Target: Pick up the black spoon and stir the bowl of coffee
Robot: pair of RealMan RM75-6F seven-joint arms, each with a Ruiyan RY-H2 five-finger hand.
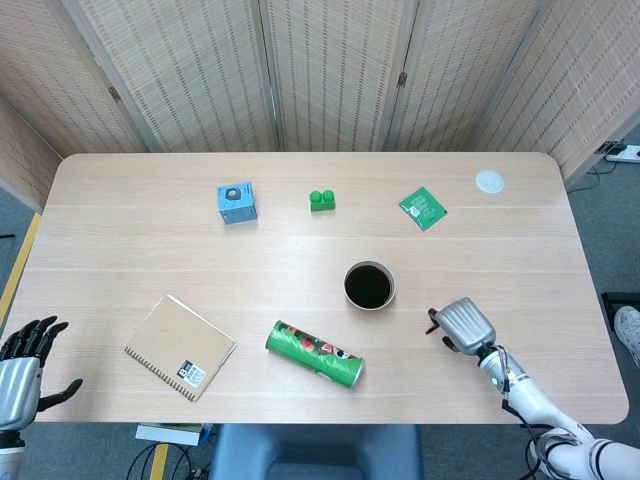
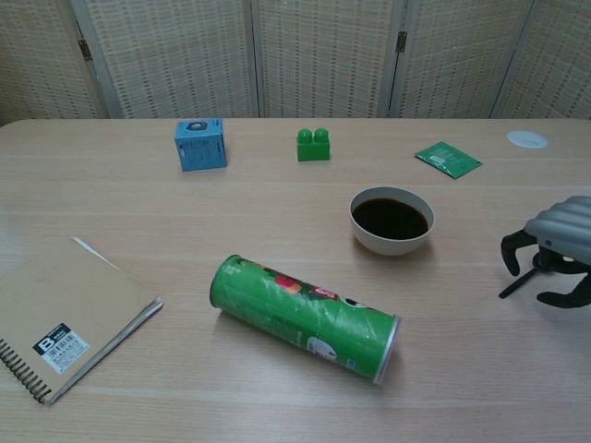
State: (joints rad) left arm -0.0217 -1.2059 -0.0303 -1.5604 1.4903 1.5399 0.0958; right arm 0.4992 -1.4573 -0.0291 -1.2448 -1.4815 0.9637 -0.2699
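Note:
The white bowl of coffee (image 1: 369, 286) (image 2: 391, 220) stands right of the table's middle. To its right the black spoon (image 2: 515, 285) lies flat on the table; only its handle shows, and its bowl end is hidden under my right hand (image 1: 463, 325) (image 2: 559, 245). That hand sits low over the spoon, with fingers curled down on the far side of the handle and the thumb on the near side. No grip on the spoon is visible. My left hand (image 1: 22, 370) hangs off the table's front left corner, fingers spread, holding nothing.
A green chip can (image 1: 314, 353) (image 2: 305, 317) lies on its side in front of the bowl. A spiral notebook (image 1: 180, 347) lies at the front left. A blue cube (image 1: 236, 202), a green brick (image 1: 321, 200), a green packet (image 1: 423, 208) and a white lid (image 1: 489, 181) sit along the back.

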